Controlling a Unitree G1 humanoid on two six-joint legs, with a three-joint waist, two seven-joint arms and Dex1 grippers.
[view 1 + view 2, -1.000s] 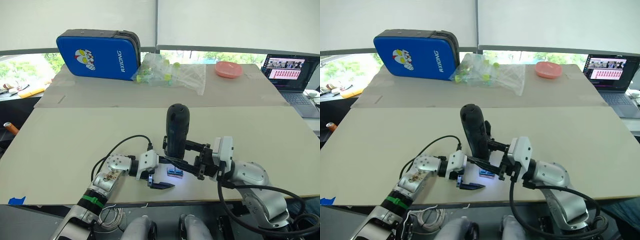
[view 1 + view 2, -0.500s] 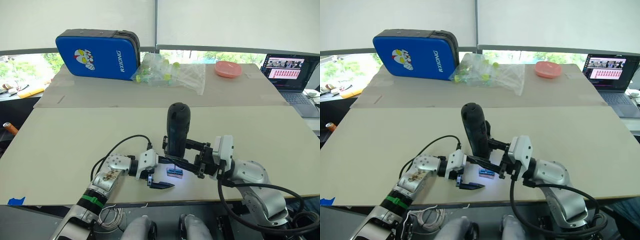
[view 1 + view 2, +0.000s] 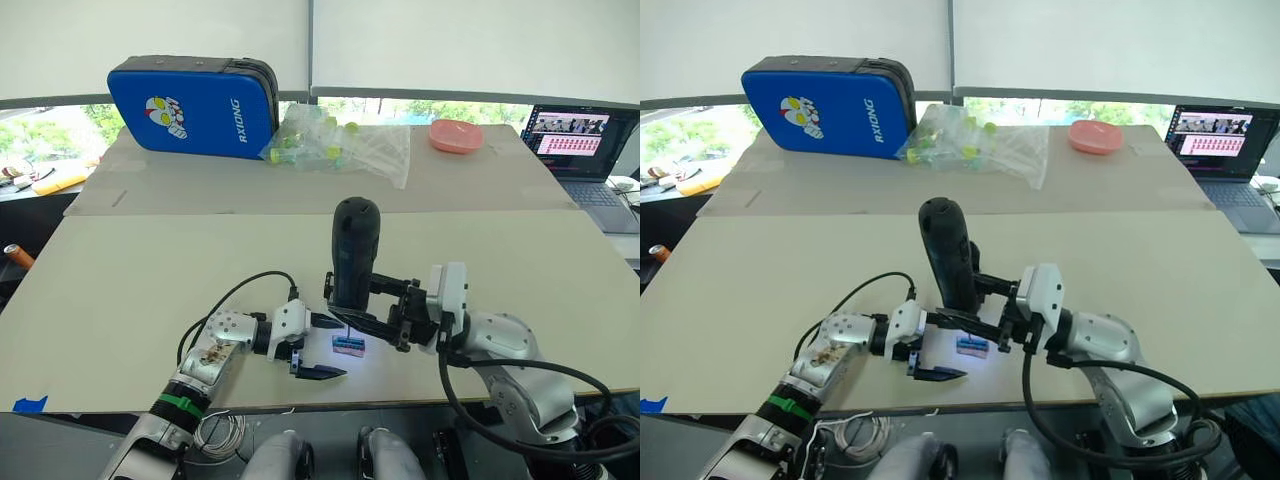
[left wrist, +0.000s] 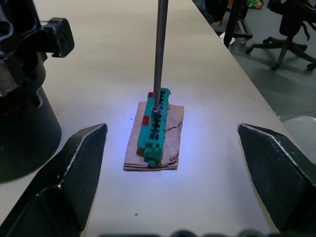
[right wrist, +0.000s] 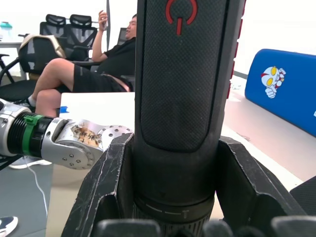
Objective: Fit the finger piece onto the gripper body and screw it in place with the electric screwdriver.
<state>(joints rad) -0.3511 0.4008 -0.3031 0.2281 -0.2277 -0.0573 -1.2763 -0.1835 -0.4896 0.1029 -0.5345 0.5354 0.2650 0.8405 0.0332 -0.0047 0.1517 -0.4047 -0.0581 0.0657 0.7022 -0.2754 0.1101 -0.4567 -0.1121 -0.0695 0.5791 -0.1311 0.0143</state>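
My right gripper [image 3: 347,303] is shut on the electric screwdriver [image 3: 352,250], a thick black cylinder held upright. Its thin metal bit [image 4: 159,54] comes down onto a small green-and-brown block [image 4: 155,131], which lies in the tool's bluish light on the table. My left gripper [image 4: 172,127] is open low over the table, one finger [image 4: 74,173] on each side of the block and apart from it. The finger piece is out of view. A bulky black shape [image 4: 22,98] stands to the left of the block in my left wrist view; I cannot tell whether it is the gripper body.
A blue zip case [image 3: 195,105], a clear bag of small parts [image 3: 340,145] and a pink dish [image 3: 457,136] sit at the far side of the beige table [image 3: 130,270]. A laptop [image 3: 585,145] stands at the far right. The table's front edge runs just behind both wrists.
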